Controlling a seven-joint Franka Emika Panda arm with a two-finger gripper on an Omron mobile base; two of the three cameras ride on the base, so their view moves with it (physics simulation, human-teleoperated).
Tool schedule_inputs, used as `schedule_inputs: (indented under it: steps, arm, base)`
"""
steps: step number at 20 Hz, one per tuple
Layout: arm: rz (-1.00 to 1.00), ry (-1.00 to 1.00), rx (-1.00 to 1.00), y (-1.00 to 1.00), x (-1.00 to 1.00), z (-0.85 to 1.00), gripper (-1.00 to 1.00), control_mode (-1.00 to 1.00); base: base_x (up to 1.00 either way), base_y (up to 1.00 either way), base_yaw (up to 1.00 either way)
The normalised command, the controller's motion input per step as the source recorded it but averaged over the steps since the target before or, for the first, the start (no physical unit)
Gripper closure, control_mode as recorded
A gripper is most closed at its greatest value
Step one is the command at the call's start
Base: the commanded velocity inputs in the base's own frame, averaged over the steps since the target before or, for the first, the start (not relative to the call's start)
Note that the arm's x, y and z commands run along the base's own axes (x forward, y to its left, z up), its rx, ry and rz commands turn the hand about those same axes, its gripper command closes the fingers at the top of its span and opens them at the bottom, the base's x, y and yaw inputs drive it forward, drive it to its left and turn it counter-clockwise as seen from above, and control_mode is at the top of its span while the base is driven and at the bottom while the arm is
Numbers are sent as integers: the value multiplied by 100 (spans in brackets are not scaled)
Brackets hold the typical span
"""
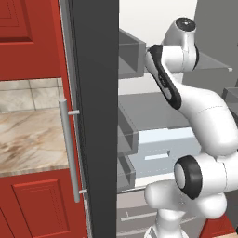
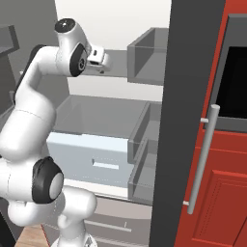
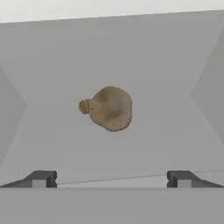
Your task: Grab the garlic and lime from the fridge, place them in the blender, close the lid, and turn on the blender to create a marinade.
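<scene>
One item lined up: garlic bulb [image 3: 108,108] on fridge shelf [image 3: 175,65], ahead of gripper [image 3: 111,178], jaws wide apart. Next: advance to straddle garlic, then close.

Red cabinets [image 1: 28,204] fill the left of the left base view, with a marble counter [image 1: 28,139] and tiled backsplash [image 1: 28,95] at mid-left. In the right base view, red cabinet [image 2: 217,193] lower right, a black oven window [image 2: 235,82] above it.
</scene>
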Motion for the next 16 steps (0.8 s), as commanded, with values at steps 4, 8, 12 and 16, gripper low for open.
schedule_inputs:
  steps: [4,8,12,16]
  arm:
    - [3,12,0,6,22,-2,-100,-100]
    - [0,0,-13,0,52,-21,-100,-100]
    - [0,0,-13,0,77,-41,-100,-100]
    - [0,0,-4,0,75,-30,-100,-100]
  base:
    - [0,0,0]
    - [0,0,0]
    - [0,0,0]
    - [0,0,0]
